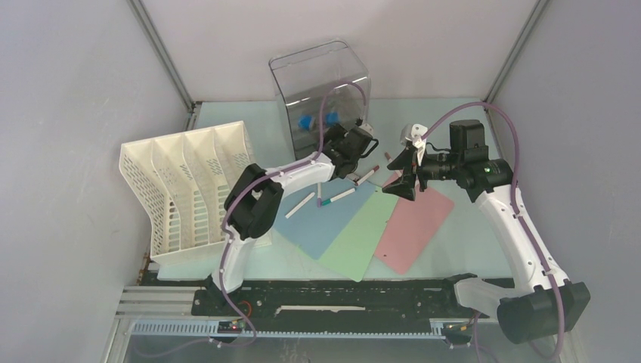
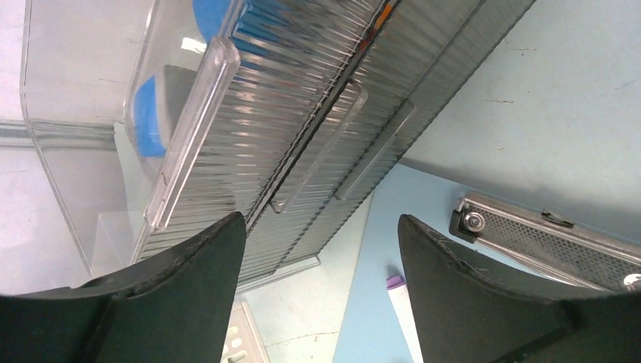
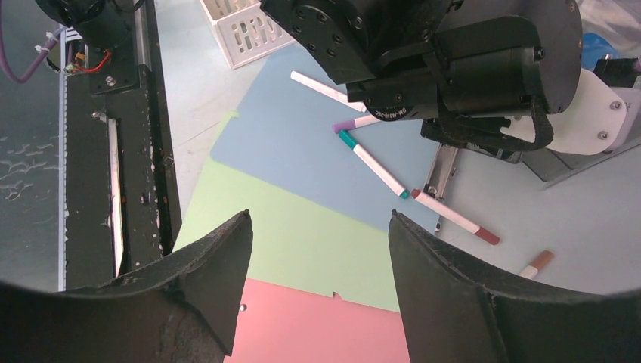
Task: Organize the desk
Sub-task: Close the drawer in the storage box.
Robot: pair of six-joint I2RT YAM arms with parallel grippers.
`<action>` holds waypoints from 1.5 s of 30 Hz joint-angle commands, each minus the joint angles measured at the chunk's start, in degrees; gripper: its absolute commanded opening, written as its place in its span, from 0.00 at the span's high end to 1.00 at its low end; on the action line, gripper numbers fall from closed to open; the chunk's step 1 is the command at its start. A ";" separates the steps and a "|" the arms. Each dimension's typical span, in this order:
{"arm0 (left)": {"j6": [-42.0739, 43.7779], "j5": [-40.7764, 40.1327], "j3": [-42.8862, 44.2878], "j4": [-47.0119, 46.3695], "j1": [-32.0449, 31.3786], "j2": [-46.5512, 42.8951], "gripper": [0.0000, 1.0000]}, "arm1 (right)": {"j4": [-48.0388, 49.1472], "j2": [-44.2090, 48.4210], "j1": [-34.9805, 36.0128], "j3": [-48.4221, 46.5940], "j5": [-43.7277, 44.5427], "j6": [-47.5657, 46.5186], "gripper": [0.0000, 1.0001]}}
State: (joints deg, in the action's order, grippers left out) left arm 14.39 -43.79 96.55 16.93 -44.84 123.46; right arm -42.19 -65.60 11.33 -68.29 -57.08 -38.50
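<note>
The desk [image 1: 453, 249] is a pale mint-green top holding three overlapping folders: blue [image 1: 325, 219], green [image 1: 355, 242] and pink [image 1: 416, 223]. Several pens lie on and beside the blue folder, among them a teal-capped one [image 3: 374, 164], a maroon-capped one [image 3: 453, 215] and a purple-capped one [image 2: 401, 299]. My left gripper [image 2: 321, 227] is open and empty, just in front of the clear drawer box [image 2: 302, 113]. My right gripper [image 3: 317, 219] is open and empty, above the seam of the green folder [image 3: 302, 242] and the pink folder [image 3: 317, 325].
A white slotted file rack [image 1: 189, 189] stands at the left. The clear drawer box [image 1: 321, 91] stands at the back with blue items inside. A perforated metal tool [image 2: 544, 242] lies by the blue folder's far edge. A black rail [image 3: 113, 151] runs along the front.
</note>
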 commanded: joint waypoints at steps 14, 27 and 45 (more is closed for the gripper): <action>-12.18 23.06 -8.90 0.99 -0.34 -19.21 0.14 | 0.40 1.34 -0.65 0.00 -0.65 -0.70 0.26; -11.01 15.57 -9.51 -1.33 -0.58 -13.32 0.32 | 0.20 1.22 -0.87 -0.02 -1.11 -0.87 0.26; 10.71 -4.72 2.00 -4.66 -3.49 3.99 0.54 | 0.23 1.70 -2.21 -0.05 -1.01 -0.97 0.26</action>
State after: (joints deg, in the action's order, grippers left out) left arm 19.05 -44.01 94.15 14.74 -48.36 125.45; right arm -42.19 -65.56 9.74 -68.29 -57.12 -38.72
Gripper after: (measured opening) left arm 0.456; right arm 0.739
